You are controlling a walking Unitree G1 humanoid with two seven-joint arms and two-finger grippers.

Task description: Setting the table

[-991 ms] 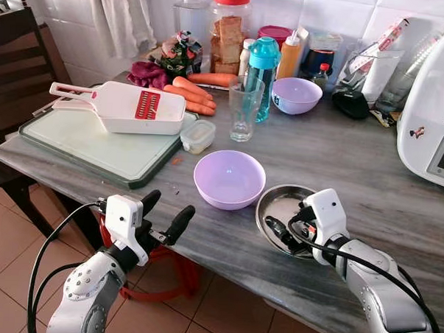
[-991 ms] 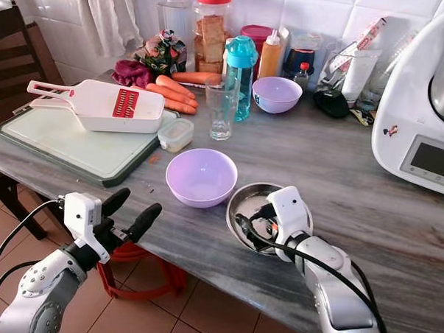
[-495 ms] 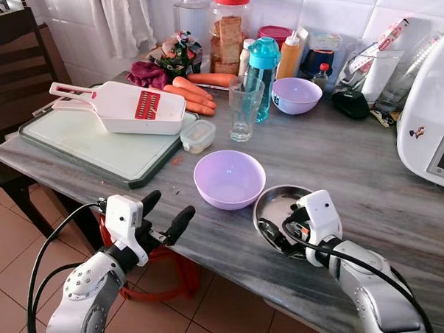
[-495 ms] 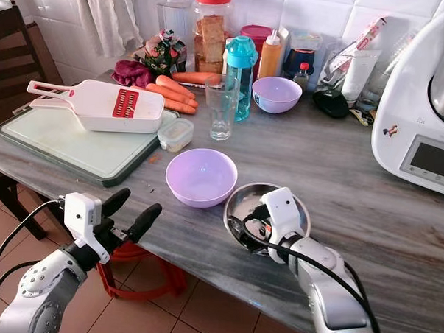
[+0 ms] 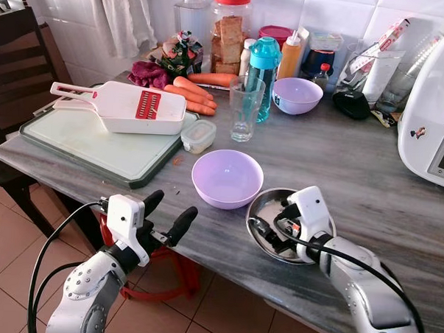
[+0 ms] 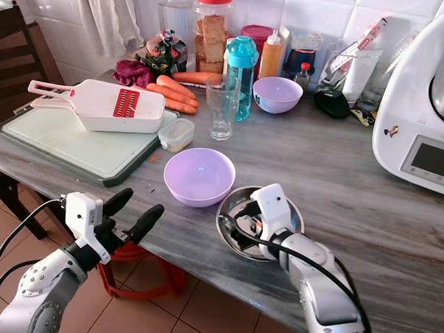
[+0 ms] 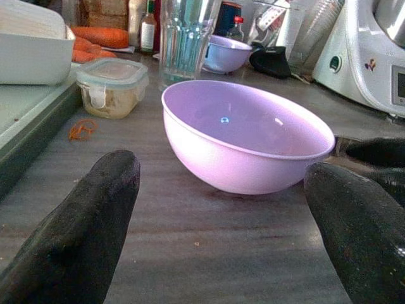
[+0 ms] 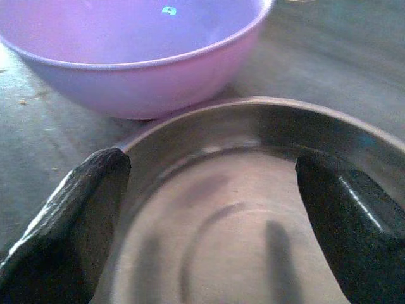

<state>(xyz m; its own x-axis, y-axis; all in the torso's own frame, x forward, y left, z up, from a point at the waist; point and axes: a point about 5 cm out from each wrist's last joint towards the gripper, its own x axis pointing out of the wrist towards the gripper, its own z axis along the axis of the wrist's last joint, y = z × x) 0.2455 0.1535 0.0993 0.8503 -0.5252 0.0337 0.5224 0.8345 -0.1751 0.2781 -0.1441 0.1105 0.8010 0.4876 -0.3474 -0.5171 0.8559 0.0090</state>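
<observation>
Table setting at an early stage, as judged from how the things lie. The right gripper is seen over the steel plate, its fingers spread apart and clasping nothing; the plate lies flat near the front edge of the grey stone counter, its rim touching or almost touching the purple bowl. The left gripper is held just off the counter's front edge, its fingers likewise parted and empty, pointed toward that bowl. No place setting is laid out yet: a drinking glass, a second purple bowl, a blue bottle, carrots, a small lidded container and a white slicer on the cutting board are crowded at the back and left, beside a white kitchen machine. Bowl, plate and glass are judged to remain to be arranged.

Views compared: the eye views give the whole counter and both arms; the right wrist view adds the plate's bare, empty inside between the black fingers, with the bowl's wall just beyond its rim; the left wrist view adds an orange scrap lying on the stone beside the board
</observation>
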